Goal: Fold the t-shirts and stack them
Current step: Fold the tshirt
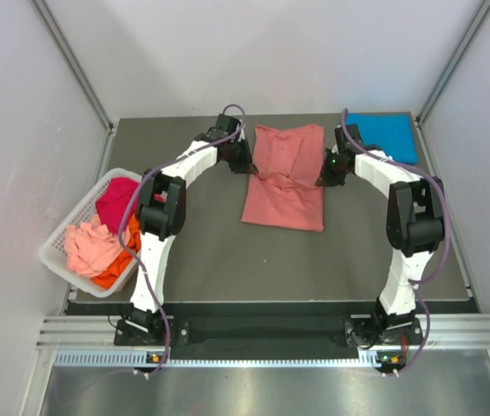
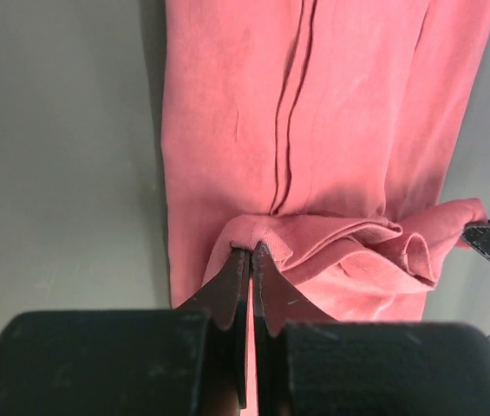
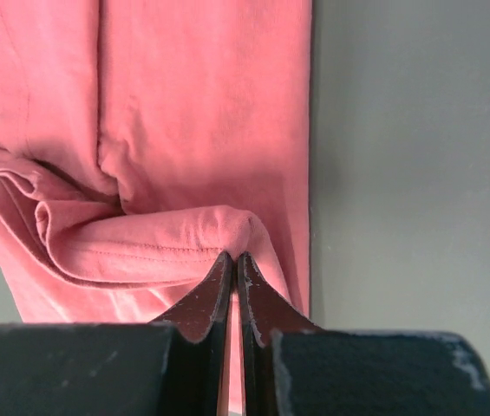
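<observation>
Salmon-pink t-shirt (image 1: 284, 178) is mid-fold, lying between the two claws. The left claw (image 2: 251, 251) and right claw (image 3: 233, 256) are each clamped on its bunched edge. The blue t-shirt (image 1: 383, 134) just beyond the right claw looks folded already. The rest are piled in the basket (image 1: 54, 251) out past the left claw, so plenty left imo.

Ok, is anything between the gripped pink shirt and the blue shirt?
Nothing loose is visible. The left gripper and right gripper are shut on the salmon-pink shirt, and only the table and the right arm itself lie between it and the blue shirt.
</observation>
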`<state>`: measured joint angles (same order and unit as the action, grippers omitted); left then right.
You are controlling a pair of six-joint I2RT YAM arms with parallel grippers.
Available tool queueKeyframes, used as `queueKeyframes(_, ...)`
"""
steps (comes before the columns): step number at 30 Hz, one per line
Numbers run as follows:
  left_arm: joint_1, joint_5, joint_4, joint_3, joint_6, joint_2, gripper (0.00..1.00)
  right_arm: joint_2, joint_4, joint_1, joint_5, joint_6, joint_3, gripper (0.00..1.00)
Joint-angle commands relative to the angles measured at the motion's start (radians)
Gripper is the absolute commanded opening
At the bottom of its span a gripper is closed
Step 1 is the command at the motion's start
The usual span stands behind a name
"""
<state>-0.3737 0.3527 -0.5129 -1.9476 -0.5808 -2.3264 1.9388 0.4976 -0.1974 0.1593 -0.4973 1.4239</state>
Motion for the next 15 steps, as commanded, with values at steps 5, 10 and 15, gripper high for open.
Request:
queueKeyframes(5, 0.019, -0.017, 0.071, -0.071, 0.012, -0.022, 0.00, 0.032, -0.005, 0.029, 0.000, 0.019, 0.082, 0.00)
queueKeyframes(10, 0.022, -0.032, 0.048, -0.102, 0.013, -0.048, 0.00, 0.060, 0.010, 0.033, 0.003, 0.023, 0.112, 0.00)
queueKeyframes(15, 0.022, -0.063, 0.030, -0.109, 0.022, -0.050, 0.00, 0.077, 0.012, 0.036, 0.003, 0.031, 0.136, 0.02)
